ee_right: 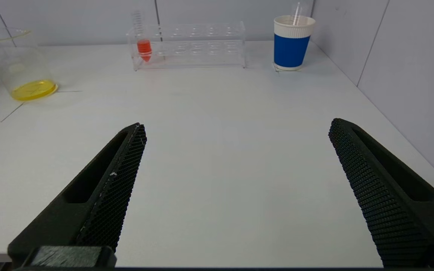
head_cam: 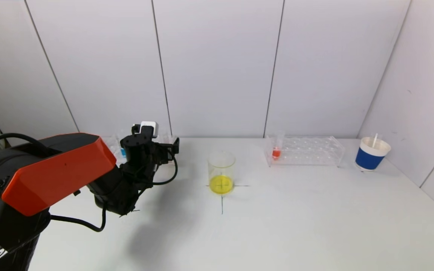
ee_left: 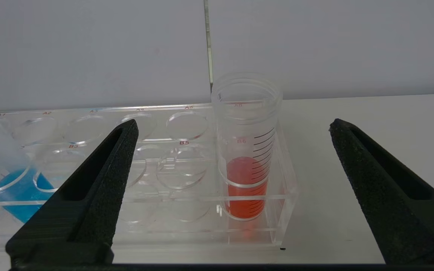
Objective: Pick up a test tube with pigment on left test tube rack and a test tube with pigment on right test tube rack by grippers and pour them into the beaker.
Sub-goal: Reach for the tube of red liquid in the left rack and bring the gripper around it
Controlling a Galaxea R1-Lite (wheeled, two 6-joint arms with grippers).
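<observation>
White table (head_cam: pixel 277 226): beaker (head_cam: pixel 221 172) of yellow liquid, centre.

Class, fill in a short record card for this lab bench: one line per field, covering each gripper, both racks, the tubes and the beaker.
left gripper: open, facing the left rack, holding nothing
right gripper: open, over bare table, holding nothing
left rack: red tube upright at its end, blue tube further along
right rack: one red tube at its beaker-side end
beaker: between the racks, yellow liquid at the bottom
blue cup: beyond the right rack
</observation>
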